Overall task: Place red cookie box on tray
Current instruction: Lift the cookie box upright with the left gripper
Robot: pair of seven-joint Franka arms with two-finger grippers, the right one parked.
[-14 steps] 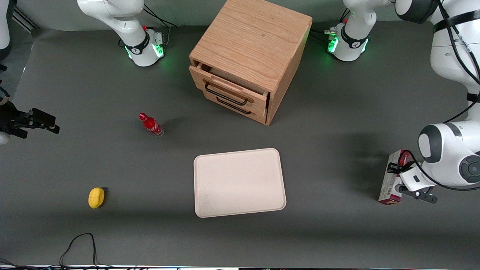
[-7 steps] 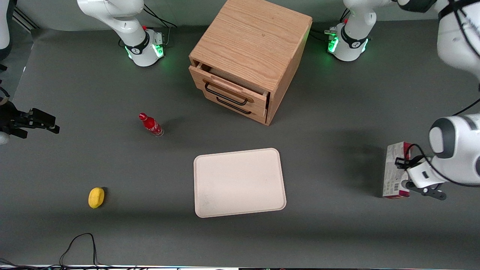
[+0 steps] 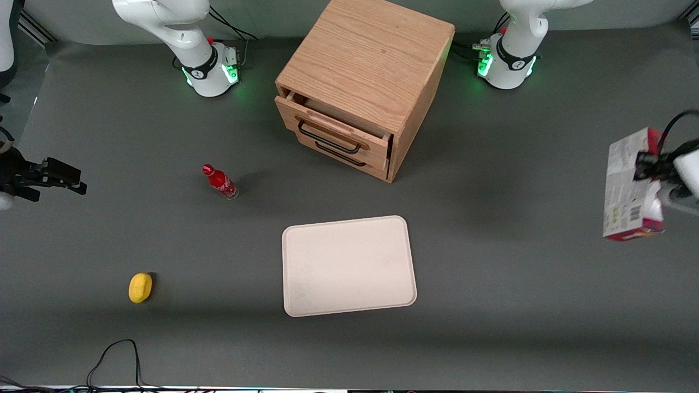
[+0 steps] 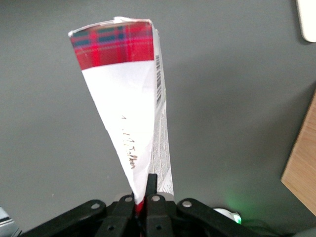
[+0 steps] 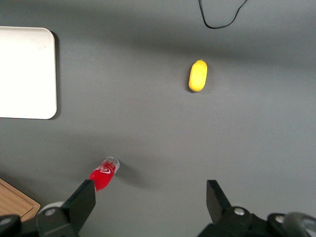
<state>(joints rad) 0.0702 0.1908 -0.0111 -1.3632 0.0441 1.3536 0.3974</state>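
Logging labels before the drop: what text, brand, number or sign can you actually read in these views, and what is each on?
None can be quoted.
Red cookie box, held shut in the hand above the table toward the working arm's end: handwritten scrawl, small print and a barcode, all unreadable.
Same box, front view: grey panel print, too small.
Red bottle: white script logo, blurred.
Tray, wooden cabinet, yellow object: no text visible.

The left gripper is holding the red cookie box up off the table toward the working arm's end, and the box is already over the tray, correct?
Not quite. The gripper does hold the red cookie box lifted toward the working arm's end, but the box is not over the tray. The front view shows open table between them, and the tray carries nothing.
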